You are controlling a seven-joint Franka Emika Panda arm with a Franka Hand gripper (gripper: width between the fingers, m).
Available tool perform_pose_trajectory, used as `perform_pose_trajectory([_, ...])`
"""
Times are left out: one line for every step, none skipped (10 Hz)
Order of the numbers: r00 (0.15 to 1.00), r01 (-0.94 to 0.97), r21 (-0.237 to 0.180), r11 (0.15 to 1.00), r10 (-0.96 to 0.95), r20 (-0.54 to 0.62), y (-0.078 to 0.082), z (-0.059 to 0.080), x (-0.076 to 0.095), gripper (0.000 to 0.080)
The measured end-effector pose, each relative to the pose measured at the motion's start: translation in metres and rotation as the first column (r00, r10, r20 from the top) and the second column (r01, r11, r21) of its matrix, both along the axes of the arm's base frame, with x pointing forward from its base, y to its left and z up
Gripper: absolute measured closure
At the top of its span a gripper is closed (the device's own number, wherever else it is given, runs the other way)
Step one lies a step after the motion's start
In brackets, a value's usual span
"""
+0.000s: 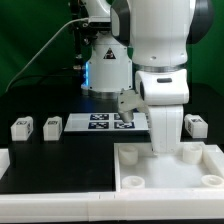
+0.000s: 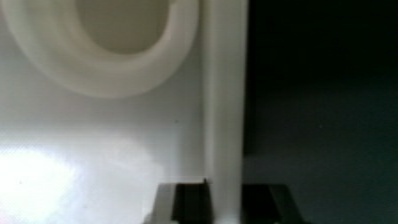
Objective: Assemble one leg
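Observation:
Three legs show in the exterior view, small white tagged blocks lying on the black table: two at the left and one at the right. None is in the wrist view. The large white tray-like piece with round sockets lies at the front right. My gripper reaches straight down onto its far wall. In the wrist view the gripper has one dark finger on each side of that thin wall, pressed against it. One round socket lies beside the wall.
The marker board lies flat behind the tray, between the legs. A white L-shaped fence runs along the table's front and left edge. The robot base and cables stand at the back before a green curtain.

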State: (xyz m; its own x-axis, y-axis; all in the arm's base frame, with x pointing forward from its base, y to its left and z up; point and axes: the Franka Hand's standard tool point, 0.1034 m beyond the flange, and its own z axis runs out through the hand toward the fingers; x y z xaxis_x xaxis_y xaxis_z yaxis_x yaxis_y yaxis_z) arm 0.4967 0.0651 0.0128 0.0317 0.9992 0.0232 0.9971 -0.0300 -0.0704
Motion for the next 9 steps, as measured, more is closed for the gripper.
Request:
perform_pose_trajectory([1.0, 0.0, -0.002, 1.0, 0.0, 0.0, 0.0, 0.0, 0.0, 0.0738])
perform_pose_trajectory([1.0, 0.001, -0.002, 1.0, -0.001, 0.0, -0.0006, 0.0001, -0.0002, 0.0737])
perform_pose_trajectory([1.0, 0.002, -0.002, 1.0, -0.002, 0.0, -0.001, -0.0003, -0.0004, 0.0737])
perform_pose_trajectory([1.0, 0.003, -0.002, 1.0, -0.003, 0.0, -0.0013, -0.0003, -0.0004, 0.0562])
perform_pose_trajectory([1.0, 0.003, -0.002, 1.0, -0.003, 0.0, -0.0016, -0.0003, -0.0003, 0.0414])
perform_pose_trajectory([1.0, 0.004, -0.002, 1.0, -0.004, -0.001, -0.0019, -0.0004, -0.0003, 0.0414])
perform_pose_trajectory([1.0, 0.005, -0.002, 1.0, -0.005, -0.001, -0.0021, -0.0004, -0.0003, 0.0234])
perform_pose_trajectory([1.0, 0.005, -0.002, 1.0, -0.005, -0.001, -0.0023, -0.0004, -0.0003, 0.0234])
perform_pose_trajectory([1.0, 0.005, -0.002, 1.0, -0.005, -0.001, -0.0025, -0.0004, -0.0003, 0.0167])
